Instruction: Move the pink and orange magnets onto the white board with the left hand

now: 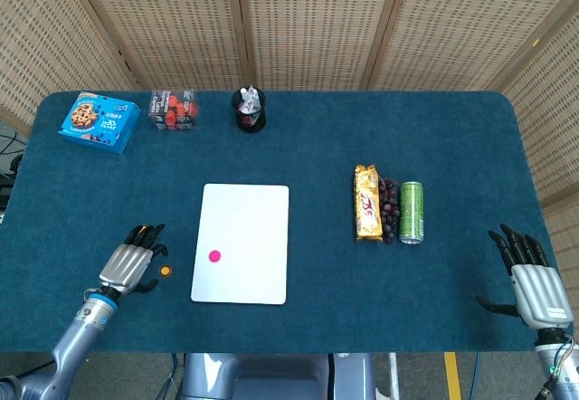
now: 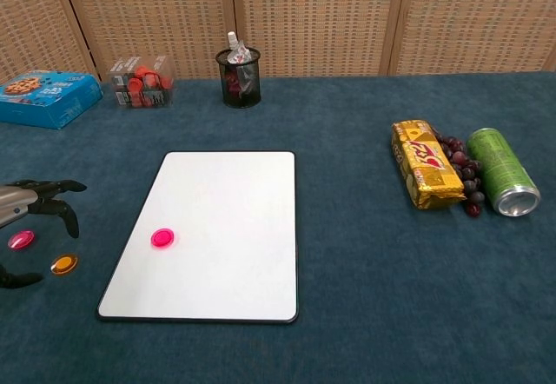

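The white board (image 1: 249, 223) (image 2: 230, 210) lies flat at the table's middle left, with one pink magnet (image 1: 214, 256) (image 2: 162, 237) on its lower left part. An orange magnet (image 1: 166, 271) (image 2: 62, 264) lies on the cloth just left of the board. A second pink magnet (image 2: 20, 239) sits further left; the head view hides it under my left hand. That hand (image 1: 133, 260) (image 2: 30, 206) is down on the cloth by it with fingers apart, holding nothing. My right hand (image 1: 534, 282) is held open above the table's front right corner, far from the magnets.
A gold snack packet (image 1: 366, 203), dark grapes (image 1: 389, 210) and a green can (image 1: 412, 212) lie right of centre. At the back stand a blue cookie box (image 1: 99, 121), a clear box of red items (image 1: 173, 109) and a black mesh cup (image 1: 249, 110).
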`<state>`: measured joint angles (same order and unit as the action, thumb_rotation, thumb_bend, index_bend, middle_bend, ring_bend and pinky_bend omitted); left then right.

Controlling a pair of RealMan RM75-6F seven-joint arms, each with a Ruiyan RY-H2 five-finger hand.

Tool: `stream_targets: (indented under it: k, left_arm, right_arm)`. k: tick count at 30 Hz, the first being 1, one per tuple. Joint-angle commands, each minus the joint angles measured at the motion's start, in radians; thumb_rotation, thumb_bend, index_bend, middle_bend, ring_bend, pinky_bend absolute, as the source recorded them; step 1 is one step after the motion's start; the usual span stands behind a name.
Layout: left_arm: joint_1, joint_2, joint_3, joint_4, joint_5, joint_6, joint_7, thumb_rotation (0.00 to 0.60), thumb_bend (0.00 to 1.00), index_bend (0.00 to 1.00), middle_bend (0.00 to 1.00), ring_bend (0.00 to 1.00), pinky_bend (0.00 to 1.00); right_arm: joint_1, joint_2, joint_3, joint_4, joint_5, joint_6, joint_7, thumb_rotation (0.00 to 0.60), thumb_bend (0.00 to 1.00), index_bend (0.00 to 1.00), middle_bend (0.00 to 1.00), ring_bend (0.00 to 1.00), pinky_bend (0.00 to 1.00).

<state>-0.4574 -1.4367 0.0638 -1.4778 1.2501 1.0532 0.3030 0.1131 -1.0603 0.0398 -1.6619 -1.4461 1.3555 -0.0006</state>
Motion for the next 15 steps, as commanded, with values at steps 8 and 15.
stream_targets:
  k: [8, 15]
  left_arm:
    - [-0.001, -0.026, -0.013, 0.009, -0.011, -0.021, 0.03, 0.6, 0.3, 0.37, 0.0, 0.0, 0.0]
    - [0.002, -0.034, -0.017, 0.013, -0.015, -0.023, 0.049, 0.6, 0.31, 0.4, 0.0, 0.0, 0.0]
  right_arm:
    - [0.0, 0.002, 0.0, -0.003, 0.003, -0.002, -0.002, 0.6, 0.1, 0.05, 0.0, 0.0, 0.0]
    - [0.0, 0.002, 0.0, -0.003, 0.005, -0.004, -0.001, 0.6, 0.1, 0.05, 0.0, 0.0, 0.0]
